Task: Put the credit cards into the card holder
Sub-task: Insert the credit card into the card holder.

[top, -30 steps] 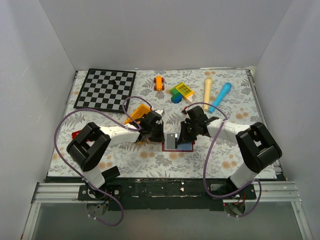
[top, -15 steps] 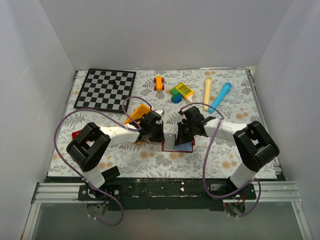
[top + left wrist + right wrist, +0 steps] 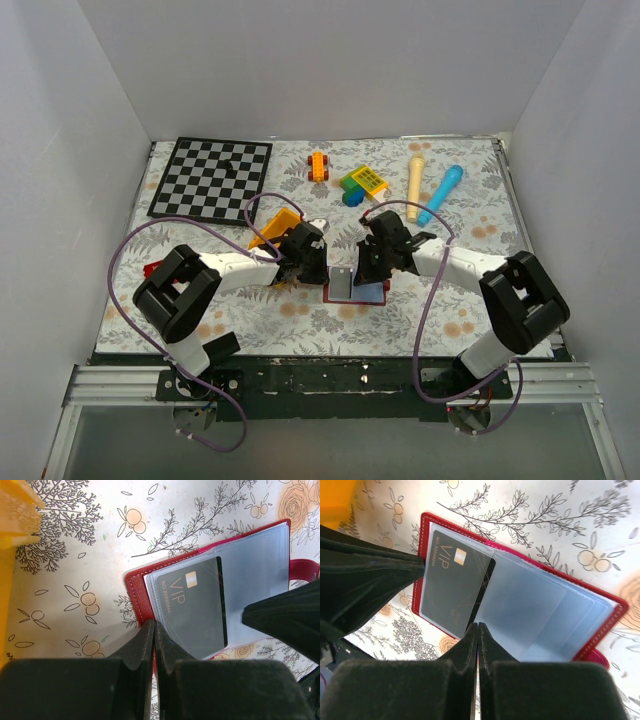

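The card holder [image 3: 362, 291] lies open on the flowered cloth between my two grippers, its red cover [image 3: 137, 587] and pale blue pockets [image 3: 535, 615] showing. One black credit card [image 3: 192, 607] marked VIP sits inside the clear pocket on the holder's left half [image 3: 452, 587]. My left gripper [image 3: 154, 625] is shut, its tips resting at the holder's red left edge. My right gripper [image 3: 478, 626] is shut too, its tips at the near edge of the pocket beside the card's right end. No other credit cards are in view.
A yellow bin [image 3: 275, 228] stands just behind the left gripper. A chessboard [image 3: 212, 178] lies at the back left. An orange toy car [image 3: 318, 165], coloured blocks [image 3: 362, 183], a cream peg [image 3: 415, 175] and a blue marker [image 3: 440, 193] lie at the back.
The right gripper has risen slightly over the holder, and the right arm's elbow has swung a little outward. The left arm has stayed put.
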You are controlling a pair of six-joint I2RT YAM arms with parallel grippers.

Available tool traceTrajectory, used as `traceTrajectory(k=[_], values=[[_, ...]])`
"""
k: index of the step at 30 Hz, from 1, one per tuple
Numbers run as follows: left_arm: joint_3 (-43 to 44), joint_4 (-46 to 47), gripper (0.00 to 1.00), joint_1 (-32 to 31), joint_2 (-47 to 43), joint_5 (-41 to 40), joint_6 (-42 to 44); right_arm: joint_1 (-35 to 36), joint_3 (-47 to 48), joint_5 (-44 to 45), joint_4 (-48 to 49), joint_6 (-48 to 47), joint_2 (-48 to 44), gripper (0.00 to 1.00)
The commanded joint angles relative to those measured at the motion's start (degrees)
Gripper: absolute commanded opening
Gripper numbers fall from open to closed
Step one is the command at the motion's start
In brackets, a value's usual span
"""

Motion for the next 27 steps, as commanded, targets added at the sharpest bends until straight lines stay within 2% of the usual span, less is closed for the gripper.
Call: traceTrajectory(k=[1,7,19,20,22,25,27], values=[[-1.7,-3.6,0.00,-0.3,0.1,0.3,0.3,-0.1,-0.8,5.4,-1.9,-1.1,-6.1,0.01],[-1.6,-3.6,0.00,-0.3,0.0,0.3,0.3,-1.4,-3.3,8.8,-2.5,-0.8,-8.8,0.01],[-1.1,-4.1,0.00,-0.3,0.1,0.1,0.5,-2.5,-3.6,9.7,-2.6,0.3,-5.2,0.01],[-1.2,-4.1,0.00,-0.3,0.2,0.1,0.5,-2.7,-3.8,9.1,-2.2,0.3,-5.2,0.04],[-1.0,-4.1,0.00,-0.3,0.2,0.2,0.5,-3.0,-4.4,7.9,-0.9,1.0,-5.2,0.16],[-1.0,-4.2,0.00,-0.3,0.4,0.2,0.5,-3.3,-5.2,7.0,0.1,1.7,-5.0,0.30],[-1.0,-4.2,0.00,-0.3,0.5,0.2,0.6,-3.6,-5.6,6.5,0.7,2.1,-4.9,0.35]])
